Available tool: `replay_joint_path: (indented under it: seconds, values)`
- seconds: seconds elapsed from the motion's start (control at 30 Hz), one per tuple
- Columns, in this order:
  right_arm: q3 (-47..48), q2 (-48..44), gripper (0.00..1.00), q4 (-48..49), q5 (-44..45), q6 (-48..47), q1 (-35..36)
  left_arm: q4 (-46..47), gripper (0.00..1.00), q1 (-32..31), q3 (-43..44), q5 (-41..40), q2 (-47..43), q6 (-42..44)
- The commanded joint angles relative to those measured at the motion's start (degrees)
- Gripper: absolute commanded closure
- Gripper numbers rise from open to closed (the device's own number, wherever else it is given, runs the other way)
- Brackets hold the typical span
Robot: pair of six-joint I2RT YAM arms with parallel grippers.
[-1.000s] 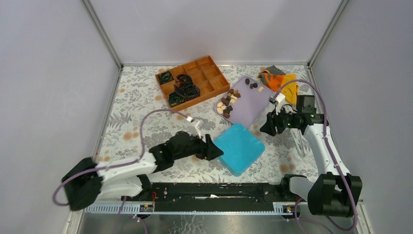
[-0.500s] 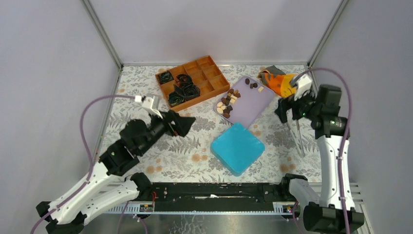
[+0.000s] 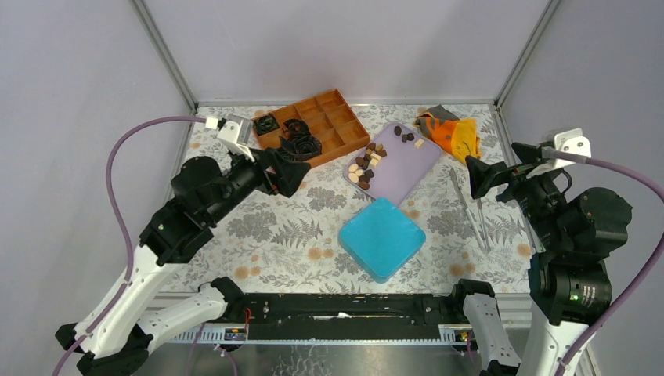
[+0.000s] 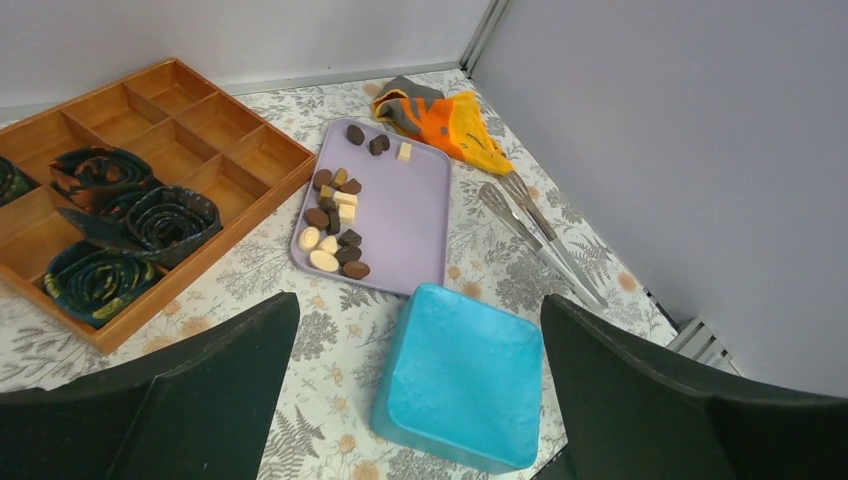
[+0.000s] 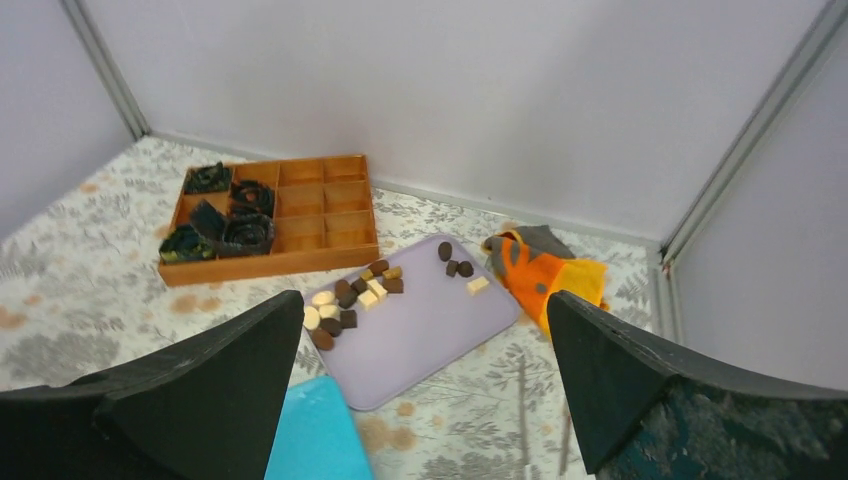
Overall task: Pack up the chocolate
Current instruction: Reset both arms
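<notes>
The chocolate (image 3: 365, 166), a heap of dark brown, mid brown and cream pieces, lies on a lilac tray (image 3: 403, 168), with four more pieces near the tray's far corner. The left wrist view shows the chocolate (image 4: 335, 225) beyond a blue box (image 4: 460, 375). My left gripper (image 3: 296, 174) hangs open and empty above the table, left of the tray. My right gripper (image 3: 474, 178) is open and empty too, raised to the right of the tray. A wooden box (image 3: 337, 121) with compartments stands at the back, dark rolls of patterned fabric (image 3: 297, 145) in its left cells.
The blue box (image 3: 382, 238) sits in front of the tray. Metal tongs (image 3: 470, 207) lie on the table to the right. An orange and grey cloth (image 3: 450, 131) is bunched in the back right corner. Grey walls close in three sides.
Both arms have lifted up and away from the blue box, the left toward the back left, the right toward the right. Both grippers have opened wide.
</notes>
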Motion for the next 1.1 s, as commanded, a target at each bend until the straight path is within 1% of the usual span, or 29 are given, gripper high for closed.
replay_joint_path:
  seconds: [0.0,0.07,0.13,0.43,1.07]
  values:
    - [-0.9,0.9,0.0,3.3,6.7,13.2,-0.1,-4.7,0.01,0.2,3.2,0.4,-2.6,2.9]
    - [-0.6,0.9,0.0,3.7,9.4,14.5,-0.1,-5.4,0.01,0.2,3.3,0.3,-3.5,3.0]
    - [-0.6,0.8,0.0,3.7,10.1,14.7,-0.1,-5.6,0.01,0.3,3.1,0.3,-4.2,3.0]
    - [-2.5,-0.1,0.0,3.4,9.2,14.4,-0.2,-4.7,0.01,0.2,-0.9,-0.5,-7.0,3.7]
    - [-5.5,0.3,0.0,3.9,5.6,12.9,-0.3,-3.2,0.01,0.2,-4.1,0.5,-8.3,3.8]
